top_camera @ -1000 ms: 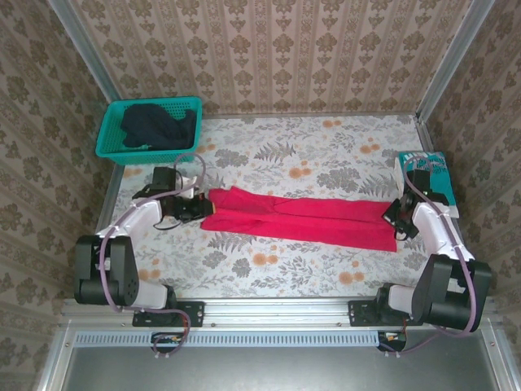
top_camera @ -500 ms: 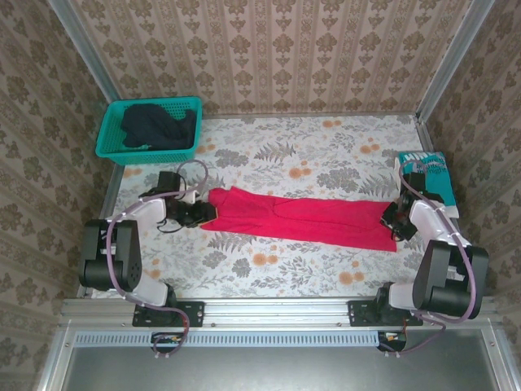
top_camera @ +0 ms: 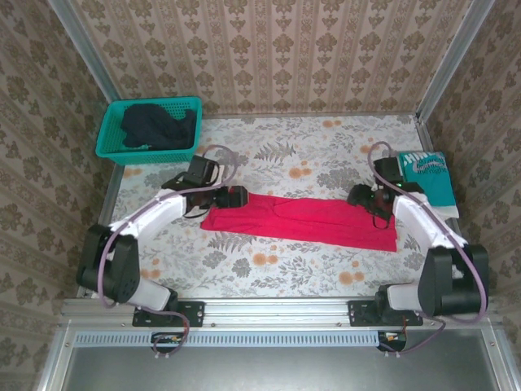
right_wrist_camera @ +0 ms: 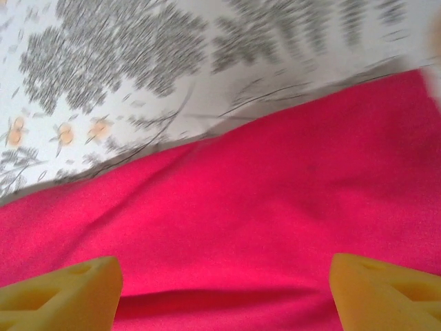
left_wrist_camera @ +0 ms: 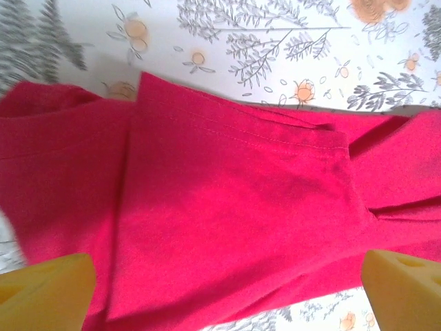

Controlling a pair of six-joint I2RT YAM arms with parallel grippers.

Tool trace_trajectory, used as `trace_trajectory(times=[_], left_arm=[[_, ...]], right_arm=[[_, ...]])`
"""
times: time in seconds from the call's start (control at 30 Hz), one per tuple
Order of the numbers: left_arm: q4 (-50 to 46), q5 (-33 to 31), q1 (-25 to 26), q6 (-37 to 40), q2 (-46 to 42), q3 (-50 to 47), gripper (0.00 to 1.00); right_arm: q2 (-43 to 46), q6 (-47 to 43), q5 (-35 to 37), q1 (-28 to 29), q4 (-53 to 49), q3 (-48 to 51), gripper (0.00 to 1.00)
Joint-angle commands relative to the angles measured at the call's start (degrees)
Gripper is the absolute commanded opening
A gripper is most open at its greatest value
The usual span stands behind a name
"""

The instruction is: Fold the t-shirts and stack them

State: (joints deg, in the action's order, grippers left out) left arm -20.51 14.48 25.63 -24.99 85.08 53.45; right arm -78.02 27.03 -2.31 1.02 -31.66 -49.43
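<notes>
Nearest of all, on the near side of the red-pink t-shirt (top_camera: 301, 218), a grey metal rail (top_camera: 269, 314) runs the width of the table (top_camera: 269, 269), and the two black-and-white arm bases (top_camera: 122, 285) stand on it, one towards each end of the shirt. The tabletop is covered in a white cloth printed with grey ferns and orange flowers. The print lies bare both in front of the shirt and beyond it.

The shirt itself lies flat as a long folded strip across the middle of the table. In the left wrist view its layers overlap, with a stitched hem along one folded edge.

The left gripper (top_camera: 237, 197) hangs over the shirt's far left corner. Its yellow fingertips (left_wrist_camera: 48, 286) are spread wide, with nothing between them but the cloth below. The right gripper (top_camera: 358, 198) hangs over the far edge near the shirt's right end. Its fingertips (right_wrist_camera: 62, 289) are also well apart and grip nothing.

Just past the shirt's right end, a teal t-shirt (top_camera: 430, 175) with white print lies folded at the table's edge. Well beyond the shirt's left end, in the far corner, a teal plastic basket (top_camera: 114, 152) holds a bunched dark t-shirt (top_camera: 159, 126).

Beige patterned wallpaper (top_camera: 269, 49) closes the space on three sides, and metal posts (top_camera: 81, 41) run up the far corners.
</notes>
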Motion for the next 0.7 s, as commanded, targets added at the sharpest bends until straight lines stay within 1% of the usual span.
trace_trajectory(times=[0.0,0.13,0.23,0.33,0.43,0.5,0.6,0.67], left_arm=[[4.6,0.3,0.1,-5.3,4.5,-2.3,1.00],[5.9,1.6,-0.2,-4.8,9.6,-1.5,1.00],[5.5,3.1,-1.1,-2.6,15.2,2.4,1.00],[4.5,5.0,-2.3,0.2,21.5,8.8,1.00],[0.0,6.8,-3.8,4.7,28.9,18.8,1.00],[-5.4,7.8,-4.2,9.1,34.8,27.4,1.00],[-13.4,9.2,-4.4,14.4,43.8,41.1,1.00],[-18.1,9.4,-4.8,16.1,49.4,49.7,1.00]], right_arm=[[-6.1,4.0,-4.6,1.6,4.6,-0.9,0.79],[-10.2,4.3,-4.3,1.6,3.8,-1.5,0.78],[-11.2,4.0,-3.1,1.6,2.2,-1.6,0.76],[-11.3,4.4,-3.9,1.6,1.5,0.2,0.74],[-11.1,5.6,-6.6,1.8,2.1,2.6,0.71],[-11.0,7.1,-10.1,2.8,4.1,4.9,0.69],[-10.1,8.8,-10.4,6.8,4.8,6.4,0.68],[-9.6,8.7,-7.3,9.2,2.7,6.2,0.67]])
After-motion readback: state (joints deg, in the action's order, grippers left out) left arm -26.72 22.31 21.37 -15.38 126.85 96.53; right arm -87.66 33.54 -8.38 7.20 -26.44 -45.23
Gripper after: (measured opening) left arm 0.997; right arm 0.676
